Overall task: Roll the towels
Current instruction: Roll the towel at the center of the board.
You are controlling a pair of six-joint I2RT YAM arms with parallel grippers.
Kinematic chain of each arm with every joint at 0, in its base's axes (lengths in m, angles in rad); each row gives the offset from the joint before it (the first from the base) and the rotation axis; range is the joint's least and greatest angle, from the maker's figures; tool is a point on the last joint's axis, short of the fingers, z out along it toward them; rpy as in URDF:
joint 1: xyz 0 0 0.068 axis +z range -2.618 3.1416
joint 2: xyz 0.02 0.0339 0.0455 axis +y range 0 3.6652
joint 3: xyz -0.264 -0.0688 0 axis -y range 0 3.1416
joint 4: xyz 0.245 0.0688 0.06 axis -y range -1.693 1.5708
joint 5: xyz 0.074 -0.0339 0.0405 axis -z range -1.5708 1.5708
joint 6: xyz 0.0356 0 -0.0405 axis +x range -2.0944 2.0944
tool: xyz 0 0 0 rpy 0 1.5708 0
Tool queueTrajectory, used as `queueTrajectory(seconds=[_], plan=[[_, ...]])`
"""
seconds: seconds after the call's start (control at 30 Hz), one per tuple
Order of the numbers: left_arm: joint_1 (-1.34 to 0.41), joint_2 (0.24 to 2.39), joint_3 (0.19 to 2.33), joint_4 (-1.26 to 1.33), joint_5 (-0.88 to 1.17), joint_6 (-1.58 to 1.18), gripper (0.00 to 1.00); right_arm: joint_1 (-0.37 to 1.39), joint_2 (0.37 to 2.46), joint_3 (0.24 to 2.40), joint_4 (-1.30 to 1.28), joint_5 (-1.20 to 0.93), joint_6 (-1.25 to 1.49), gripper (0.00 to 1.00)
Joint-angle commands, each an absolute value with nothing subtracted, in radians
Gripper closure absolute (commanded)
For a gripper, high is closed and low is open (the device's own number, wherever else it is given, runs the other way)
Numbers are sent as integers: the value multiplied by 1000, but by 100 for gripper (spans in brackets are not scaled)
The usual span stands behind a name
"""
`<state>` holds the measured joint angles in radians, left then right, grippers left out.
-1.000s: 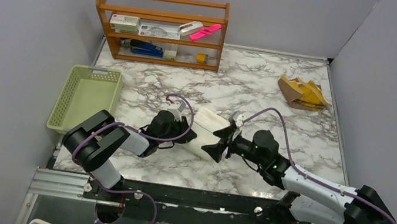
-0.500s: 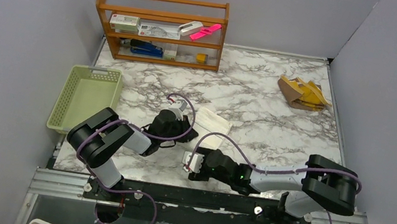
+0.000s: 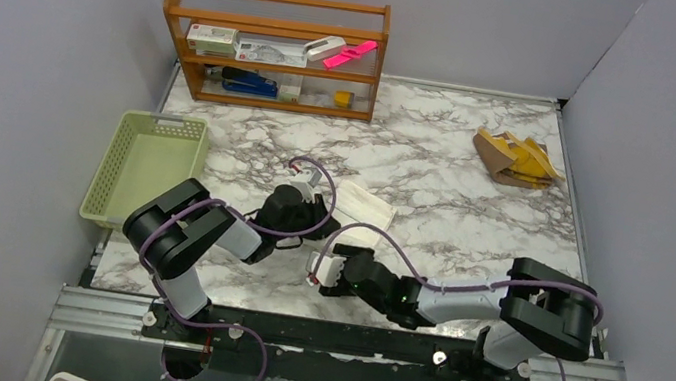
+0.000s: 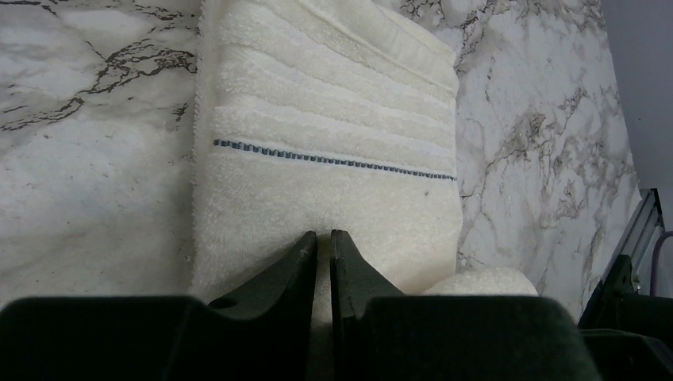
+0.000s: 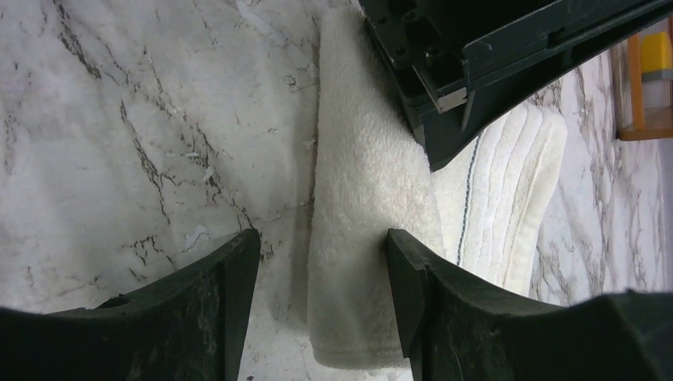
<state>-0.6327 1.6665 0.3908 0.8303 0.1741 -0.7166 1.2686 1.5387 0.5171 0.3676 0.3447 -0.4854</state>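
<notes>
Rolling the first cloth is the step we judge to be in hand. The plain, ribbed white towel [image 3: 364, 205] of soft terry, with a thin dark stitched stripe, lies at the centre of the marble-patterned tabletop [image 3: 456, 188]. Its edge toward the bottom of the top view is already turned into a short, thick roll, which runs up the middle of the right wrist view.

The left gripper [image 4: 324, 236] rests on the flat cloth just beside that roll with its jaws drawn almost together. A sliver of terry shows between them, so we take it to be nipping the white towel, though we cannot see how deep the pinch goes. The right gripper [image 5: 319, 238] stands wide, straddling the roll, one finger over bare marble and the other over cloth, gripping nothing.

Next, we think, the right gripper must catch the roll and turn it over toward the stripe. It needs to keep the roll tight and square while the left gripper gives way or moves with it.

The crumpled mustard-yellow and brown cloth towel [image 3: 514, 156] lies well apart at the upper right, not yet rolled.
</notes>
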Motion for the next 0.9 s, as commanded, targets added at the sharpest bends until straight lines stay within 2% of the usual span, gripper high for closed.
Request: queueTrajectory(seconds=[0.0, 0.4, 0.87], plan=[[-633, 1735, 360, 644, 133, -657, 83, 1264, 1591, 560, 350, 397, -461, 42], [-628, 1708, 339, 637, 122, -662, 83, 1117, 1602, 662, 171, 380, -291, 67], [-507, 1505, 318, 472, 96, -655, 83, 939, 1478, 699, 21, -2, -131, 73]])
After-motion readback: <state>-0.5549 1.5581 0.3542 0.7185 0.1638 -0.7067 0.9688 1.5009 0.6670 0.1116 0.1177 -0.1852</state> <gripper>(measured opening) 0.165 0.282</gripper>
